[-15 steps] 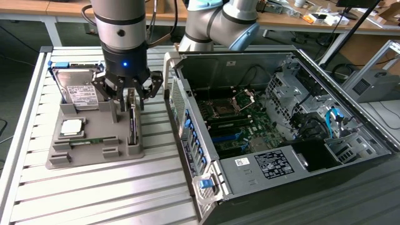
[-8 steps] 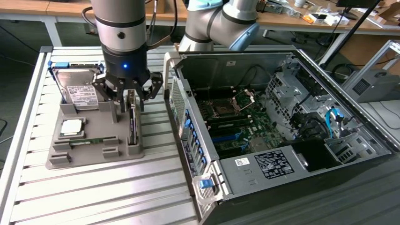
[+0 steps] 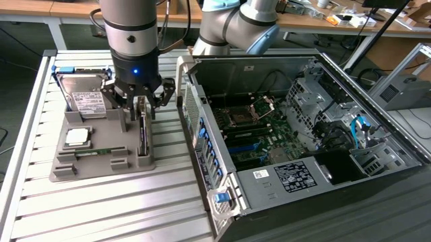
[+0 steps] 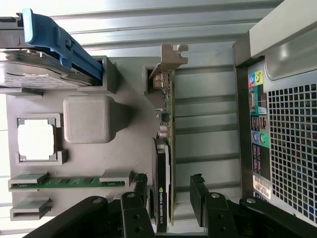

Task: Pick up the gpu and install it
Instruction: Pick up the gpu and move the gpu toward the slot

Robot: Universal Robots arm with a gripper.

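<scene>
Fig. Gripper (image 4: 168, 184) fingers (image 4: 140, 187), closest to wrist cam: jaws open, one finger on either side of the gpu (image 4: 162, 168). A gap shows on both sides, no contact seen. Gpu stands on edge in a slot of the grey holder tray (image 4: 130, 148), along the tray's side at the exterior view's right. Silvery bracket (image 4: 171, 55) at its far end, black cooler part btw. the fingers.

Ext. view: gripper (image 3: 141, 103) hangs straight down over the gpu (image 3: 143, 132), wrist vertical. Same tray (image 3: 101, 169) also carries: hard drive (image 3: 88, 98) in blue frame, far end; CPU (image 3: 77, 136), mid; green memory stick (image 3: 94, 151), nearer, standing on its long edge. Tray rests on a slatted metal table (image 3: 101, 212).

Open PC case (image 3: 303, 126) lies at the exterior view's right of the tray, just beside it, w/ motherboard exposed; its port panel & vent grille face the tray. Gpu sits in the tray, not in the case.
</scene>
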